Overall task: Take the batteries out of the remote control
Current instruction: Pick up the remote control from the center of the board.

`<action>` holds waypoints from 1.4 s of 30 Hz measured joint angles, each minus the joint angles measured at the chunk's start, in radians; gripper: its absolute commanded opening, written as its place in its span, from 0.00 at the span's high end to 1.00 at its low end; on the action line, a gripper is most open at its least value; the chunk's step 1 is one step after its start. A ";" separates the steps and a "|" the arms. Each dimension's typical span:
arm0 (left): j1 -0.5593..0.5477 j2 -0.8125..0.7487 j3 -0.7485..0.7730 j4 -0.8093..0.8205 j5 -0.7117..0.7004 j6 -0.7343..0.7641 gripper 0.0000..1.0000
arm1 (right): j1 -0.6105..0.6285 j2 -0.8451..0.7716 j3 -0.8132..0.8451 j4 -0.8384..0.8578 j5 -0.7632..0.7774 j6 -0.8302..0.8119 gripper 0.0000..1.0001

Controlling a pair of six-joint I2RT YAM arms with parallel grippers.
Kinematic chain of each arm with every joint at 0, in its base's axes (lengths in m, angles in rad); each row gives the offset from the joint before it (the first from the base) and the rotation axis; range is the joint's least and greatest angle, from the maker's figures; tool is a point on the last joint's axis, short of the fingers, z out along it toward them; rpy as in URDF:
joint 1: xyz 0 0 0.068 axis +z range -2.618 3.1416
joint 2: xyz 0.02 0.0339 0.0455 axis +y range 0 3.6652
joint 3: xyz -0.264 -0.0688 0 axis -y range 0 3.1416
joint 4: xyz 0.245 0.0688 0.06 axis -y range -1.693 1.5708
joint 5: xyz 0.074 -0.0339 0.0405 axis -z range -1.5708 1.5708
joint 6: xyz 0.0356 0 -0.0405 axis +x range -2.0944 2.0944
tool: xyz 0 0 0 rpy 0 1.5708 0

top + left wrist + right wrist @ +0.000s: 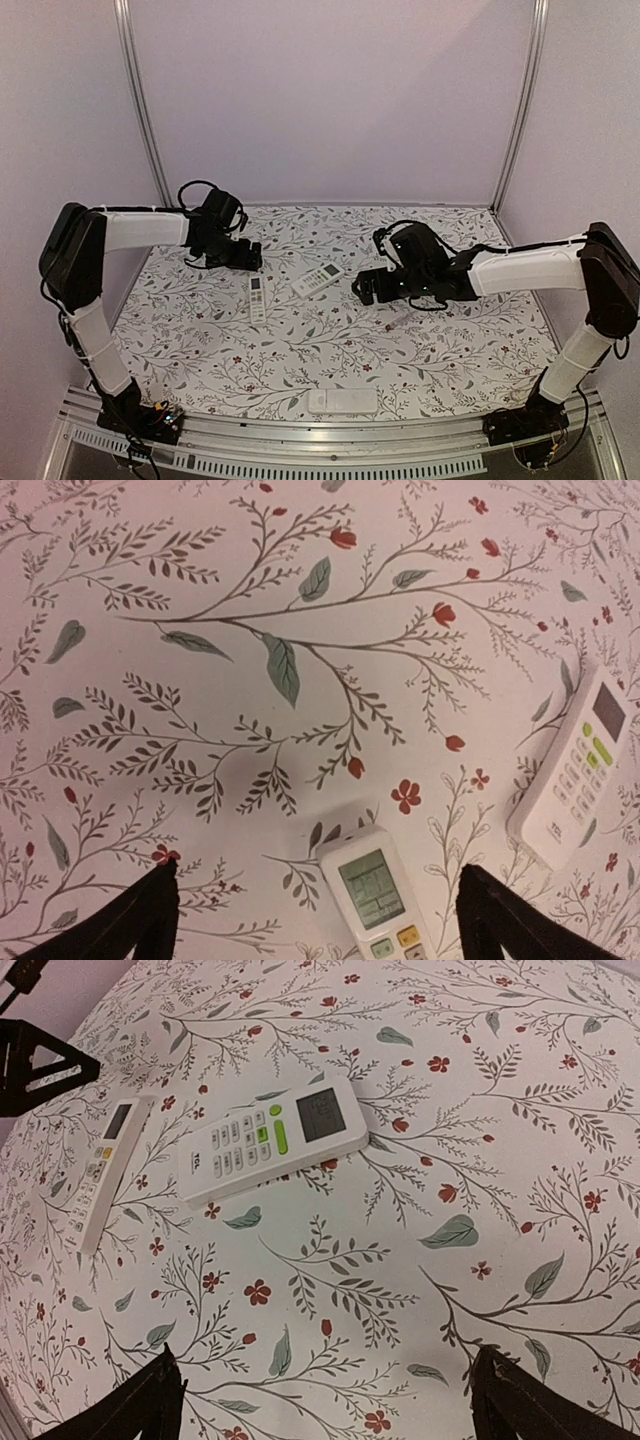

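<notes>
Two white remote controls lie face up mid-table: a narrow one (pixel 257 297) and a wider one with green buttons (pixel 317 279). My left gripper (pixel 235 255) hovers open just behind the narrow remote. In the left wrist view that remote's screen end (pixel 378 895) lies between the spread fingers of the gripper (pixel 318 872), with the wider remote (pixel 575 770) to the right. My right gripper (pixel 365 285) is open to the right of the wider remote, over bare cloth (pixel 328 1358). Its camera shows the wider remote (pixel 270 1140) and the narrow one (pixel 100 1170) ahead. No batteries show.
A third white remote (pixel 342 401) lies at the near edge of the floral tablecloth (pixel 450 340). White walls with metal posts close the back and sides. The left gripper's black finger (pixel 30 1060) shows at the top left of the right wrist view.
</notes>
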 measured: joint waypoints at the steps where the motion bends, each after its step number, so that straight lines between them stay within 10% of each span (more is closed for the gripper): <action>1: -0.008 0.026 0.003 -0.008 -0.003 -0.005 0.06 | 0.000 -0.009 -0.008 -0.001 0.014 0.005 0.01; 42: -0.162 0.207 0.074 -0.080 -0.028 0.006 0.38 | 0.000 -0.214 -0.103 -0.018 0.194 0.066 0.01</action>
